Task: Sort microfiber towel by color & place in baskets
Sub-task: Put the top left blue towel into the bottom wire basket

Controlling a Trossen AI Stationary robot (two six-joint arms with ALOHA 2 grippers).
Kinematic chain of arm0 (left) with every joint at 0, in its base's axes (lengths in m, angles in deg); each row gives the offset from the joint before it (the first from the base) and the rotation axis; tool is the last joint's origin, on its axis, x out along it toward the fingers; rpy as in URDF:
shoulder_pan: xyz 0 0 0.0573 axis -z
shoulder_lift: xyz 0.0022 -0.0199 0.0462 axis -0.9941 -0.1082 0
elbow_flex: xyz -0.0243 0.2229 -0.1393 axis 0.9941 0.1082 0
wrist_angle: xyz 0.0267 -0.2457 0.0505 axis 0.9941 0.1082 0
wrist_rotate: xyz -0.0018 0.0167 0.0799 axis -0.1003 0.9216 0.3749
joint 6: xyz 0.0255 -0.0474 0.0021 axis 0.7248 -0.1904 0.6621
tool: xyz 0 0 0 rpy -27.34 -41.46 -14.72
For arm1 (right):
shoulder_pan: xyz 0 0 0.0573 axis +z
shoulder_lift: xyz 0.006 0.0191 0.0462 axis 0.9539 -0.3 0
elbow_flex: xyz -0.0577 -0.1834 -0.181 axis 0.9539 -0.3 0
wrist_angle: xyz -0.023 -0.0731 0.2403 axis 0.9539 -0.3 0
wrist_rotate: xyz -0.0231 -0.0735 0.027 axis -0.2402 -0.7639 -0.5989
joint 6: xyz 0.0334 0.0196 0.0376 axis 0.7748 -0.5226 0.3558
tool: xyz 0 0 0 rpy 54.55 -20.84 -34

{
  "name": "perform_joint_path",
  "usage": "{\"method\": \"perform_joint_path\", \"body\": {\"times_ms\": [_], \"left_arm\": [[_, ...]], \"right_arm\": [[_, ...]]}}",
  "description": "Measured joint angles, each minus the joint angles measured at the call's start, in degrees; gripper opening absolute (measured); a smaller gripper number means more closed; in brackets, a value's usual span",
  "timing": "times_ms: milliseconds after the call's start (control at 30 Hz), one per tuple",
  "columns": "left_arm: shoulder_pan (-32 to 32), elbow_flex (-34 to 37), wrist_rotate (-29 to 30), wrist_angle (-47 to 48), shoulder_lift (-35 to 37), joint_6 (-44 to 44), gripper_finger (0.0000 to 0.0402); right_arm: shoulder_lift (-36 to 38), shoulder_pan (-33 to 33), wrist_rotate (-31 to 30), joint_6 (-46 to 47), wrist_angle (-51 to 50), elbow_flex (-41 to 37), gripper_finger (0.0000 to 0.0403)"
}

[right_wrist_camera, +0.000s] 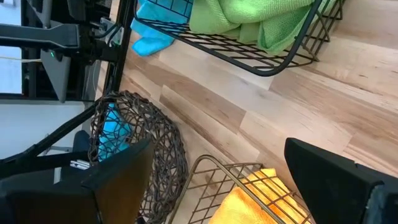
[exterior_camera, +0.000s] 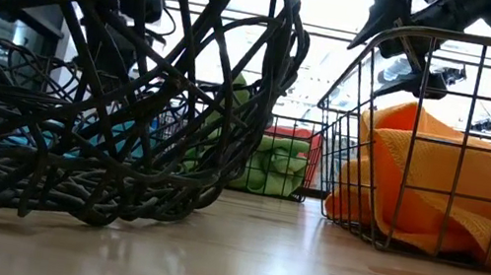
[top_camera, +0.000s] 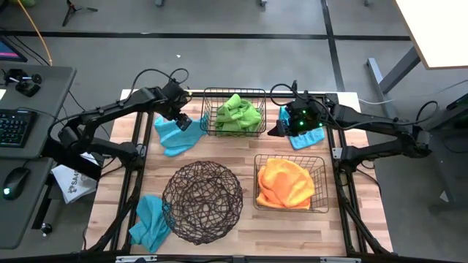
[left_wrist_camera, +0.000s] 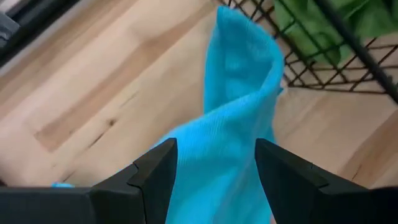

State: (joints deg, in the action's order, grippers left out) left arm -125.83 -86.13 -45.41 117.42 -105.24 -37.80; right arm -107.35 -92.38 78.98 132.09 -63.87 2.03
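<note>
A blue towel [top_camera: 174, 137] lies crumpled on the table's far left part, with a raised fold [left_wrist_camera: 239, 93]. My left gripper [top_camera: 183, 120] is open right over it, beside the rectangular wire basket [top_camera: 207, 109] that holds green towels [top_camera: 238, 113]. My right gripper [top_camera: 280, 129] is open and empty above the table, right of that basket. A second blue towel [top_camera: 307, 137] lies under the right arm. A third blue towel [top_camera: 150, 223] lies left of the round woven wire basket [top_camera: 202, 202]. An orange towel [top_camera: 287, 183] fills the other rectangular basket [top_camera: 322, 164]. My left gripper [left_wrist_camera: 216, 168] has its two open fingers still well above the blue towel's raised fold, coming from above. The cloth is seen below, through the gap between them [left_wrist_camera: 217, 143]. The fingers do not touch it. The towel lies on the table.
The three baskets crowd the table's middle and right. The round basket [exterior_camera: 85, 81] and the orange basket [exterior_camera: 438, 180] fill the low view, with the green towels [exterior_camera: 276, 163] behind. Bare wood [top_camera: 285, 226] shows along the near edge. A desk with a keyboard [top_camera: 14, 124] stands to the left.
</note>
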Motion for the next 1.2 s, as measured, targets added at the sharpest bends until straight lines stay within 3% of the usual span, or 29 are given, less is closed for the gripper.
{"method": "perform_joint_path", "body": {"times_ms": [200,500,700,933,1067,1200], "left_arm": [[0.00,0.00,-0.27,-0.38,0.00,0.85,0.0218],[0.00,0.00,-0.24,2.23,0.00,7.80,0.0270],[0.07,0.00,-0.16,2.37,0.00,1.59,0.0273],[0.16,0.00,0.00,1.90,-0.37,5.20,0.0273],[0.50,0.00,0.87,1.36,-3.12,13.24,0.0273],[0.32,0.00,1.76,1.60,-6.61,14.56,0.0273]], "right_arm": [[0.00,0.00,0.20,-0.16,0.00,0.00,0.0358],[0.00,0.00,1.77,-1.73,0.00,0.00,0.0358],[0.00,0.00,1.77,-1.63,0.00,0.00,0.0358],[0.00,0.00,1.77,-1.30,2.23,0.00,0.0358],[0.00,0.00,1.78,-1.98,3.98,0.00,0.0358],[0.00,0.00,2.16,-2.82,5.46,0.00,0.0358]]}}
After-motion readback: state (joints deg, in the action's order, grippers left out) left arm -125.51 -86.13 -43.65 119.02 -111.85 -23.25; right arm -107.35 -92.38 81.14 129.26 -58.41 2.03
